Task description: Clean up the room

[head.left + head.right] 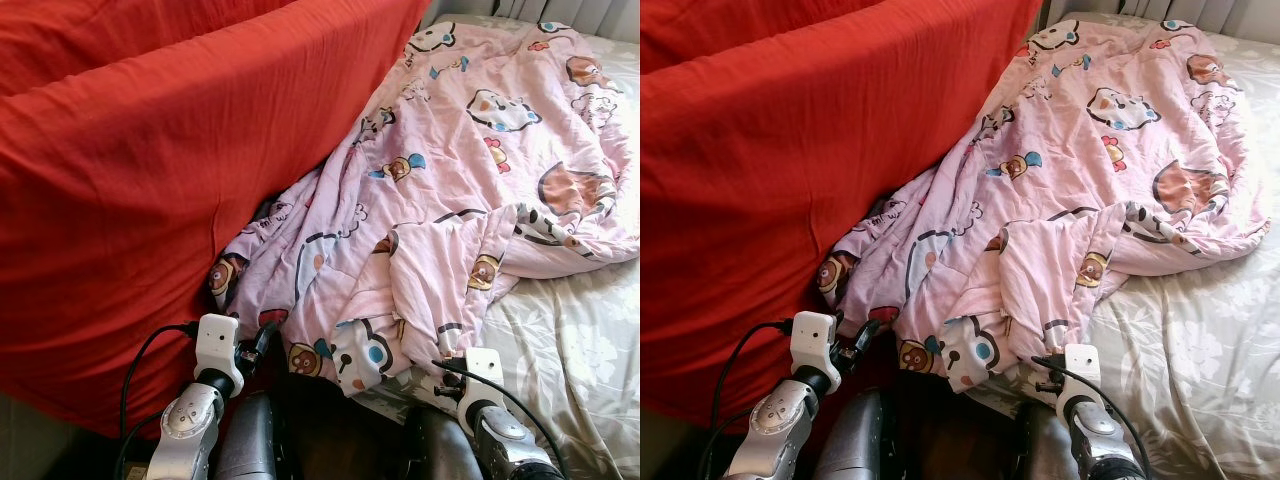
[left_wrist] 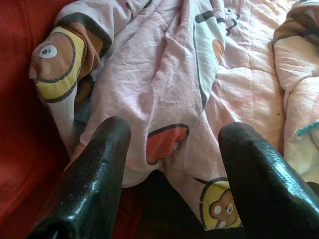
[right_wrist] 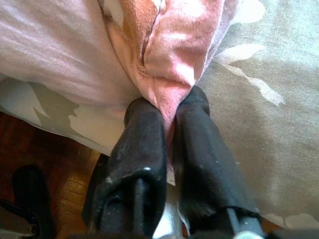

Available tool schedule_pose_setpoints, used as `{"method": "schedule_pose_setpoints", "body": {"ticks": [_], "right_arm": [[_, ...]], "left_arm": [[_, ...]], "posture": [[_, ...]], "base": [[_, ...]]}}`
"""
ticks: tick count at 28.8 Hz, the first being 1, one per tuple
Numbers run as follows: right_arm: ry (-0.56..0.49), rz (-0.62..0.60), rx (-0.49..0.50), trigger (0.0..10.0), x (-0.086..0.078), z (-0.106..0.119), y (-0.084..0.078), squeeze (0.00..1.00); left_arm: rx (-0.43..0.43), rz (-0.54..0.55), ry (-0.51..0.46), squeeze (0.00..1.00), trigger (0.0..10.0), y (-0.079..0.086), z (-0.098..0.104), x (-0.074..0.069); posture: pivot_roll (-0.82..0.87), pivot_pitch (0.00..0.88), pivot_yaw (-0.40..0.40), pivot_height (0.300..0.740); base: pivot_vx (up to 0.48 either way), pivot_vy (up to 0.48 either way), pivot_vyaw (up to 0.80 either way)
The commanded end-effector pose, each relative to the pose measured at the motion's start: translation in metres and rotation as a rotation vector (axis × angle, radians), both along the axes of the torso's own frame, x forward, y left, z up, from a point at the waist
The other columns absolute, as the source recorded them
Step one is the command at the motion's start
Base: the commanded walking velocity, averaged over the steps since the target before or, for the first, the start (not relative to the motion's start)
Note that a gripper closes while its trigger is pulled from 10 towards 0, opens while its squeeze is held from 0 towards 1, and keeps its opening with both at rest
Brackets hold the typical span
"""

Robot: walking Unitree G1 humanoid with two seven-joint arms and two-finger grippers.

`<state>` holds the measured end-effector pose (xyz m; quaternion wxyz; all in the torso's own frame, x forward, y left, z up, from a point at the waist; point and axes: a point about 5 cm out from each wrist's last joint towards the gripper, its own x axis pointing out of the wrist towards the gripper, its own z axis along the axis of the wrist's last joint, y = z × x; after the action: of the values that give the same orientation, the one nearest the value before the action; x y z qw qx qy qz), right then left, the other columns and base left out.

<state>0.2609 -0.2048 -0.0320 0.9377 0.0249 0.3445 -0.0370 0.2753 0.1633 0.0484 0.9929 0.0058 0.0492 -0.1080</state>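
A crumpled pink quilt (image 1: 470, 170) with cartoon animal prints lies across the bed, and its near end spills over the bed's edge. My right gripper (image 3: 169, 107) is shut on a fold of the quilt's near hem, low at the bed's front edge. My left gripper (image 2: 174, 134) is open, its black fingers (image 2: 99, 164) pointing at the quilt's near-left folds (image 2: 164, 84) beside the red cloth, with nothing between them. In the left eye view the left gripper (image 1: 262, 340) sits just short of the quilt's corner.
A large red cloth (image 1: 150, 180) covers a tall surface on the left, right against the quilt. A grey floral sheet (image 1: 580, 360) covers the mattress on the right. Wooden floor (image 3: 60, 164) lies below the bed's edge.
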Motion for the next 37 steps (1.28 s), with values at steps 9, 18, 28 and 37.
{"method": "schedule_pose_setpoints", "body": {"ticks": [9,18,28,37], "right_arm": [[-0.119,-0.057,0.027,0.0,-0.003,0.004,-0.008,0.00],[-0.469,-0.049,0.049,10.0,0.001,0.036,-0.012,0.00],[-0.508,0.029,0.095,10.0,0.007,0.041,0.005,0.00],[-0.502,0.036,0.105,10.0,0.008,0.040,0.007,0.00]], "left_arm": [[0.014,0.018,0.051,0.00,10.0,0.004,-0.013,-0.001],[0.010,0.039,0.070,0.00,10.0,0.003,-0.020,0.002],[-0.007,0.076,0.094,0.00,10.0,0.006,-0.025,0.010],[-0.011,0.090,0.097,0.00,10.0,0.007,-0.026,0.010]], "posture": [[0.18,0.145,0.010,0.597],[0.14,0.068,-0.006,0.601],[0.12,0.003,-0.001,0.655],[0.12,0.003,-0.001,0.660]], "base": [[0.000,0.000,0.00],[0.000,0.000,0.00],[0.000,0.000,0.00],[0.000,0.000,0.00]]}}
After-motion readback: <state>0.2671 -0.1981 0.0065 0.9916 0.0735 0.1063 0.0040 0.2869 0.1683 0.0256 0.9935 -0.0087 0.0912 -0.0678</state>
